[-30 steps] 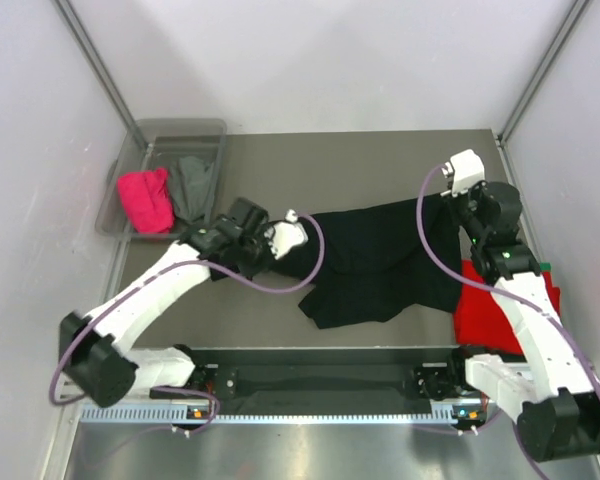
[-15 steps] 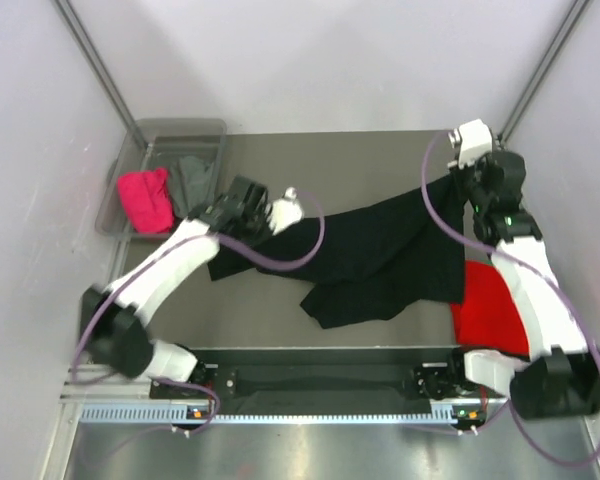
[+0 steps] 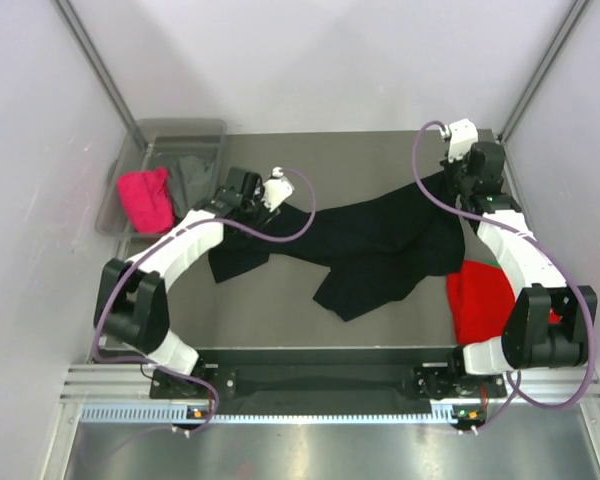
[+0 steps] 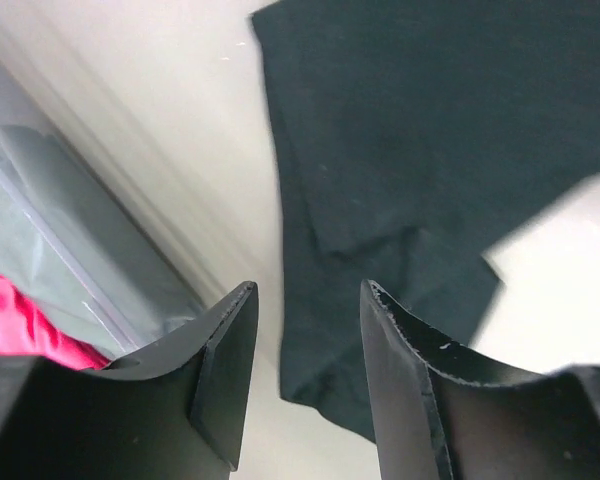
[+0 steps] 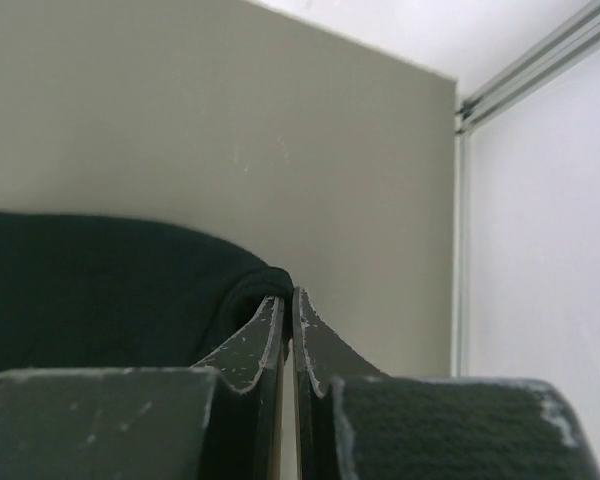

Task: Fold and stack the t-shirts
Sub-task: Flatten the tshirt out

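The large black t-shirt (image 3: 380, 245) lies stretched across the table; in the left wrist view the black t-shirt (image 4: 430, 150) is flat below the fingers. My left gripper (image 3: 283, 198) hovers open over the shirt's left part, nothing between its fingers (image 4: 305, 290). At the back right my right gripper (image 3: 452, 182) is shut on a rolled edge of the black t-shirt (image 5: 100, 280), the jaws pinched together (image 5: 288, 292). A red t-shirt (image 3: 475, 300) lies under the right arm. A pink t-shirt (image 3: 145, 198) and a grey t-shirt (image 3: 192, 185) sit in the tub.
The translucent grey tub (image 3: 175, 135) stands at the back left corner, its wall (image 4: 40, 220) close to my left fingers. A metal frame post and side wall (image 5: 460, 200) rise just right of the right gripper. Bare table shows in front of the black shirt.
My left gripper opened and let go of the black shirt, whose left end now lies on the table. Both arms moved toward the back; the right one drew its shirt edge back.
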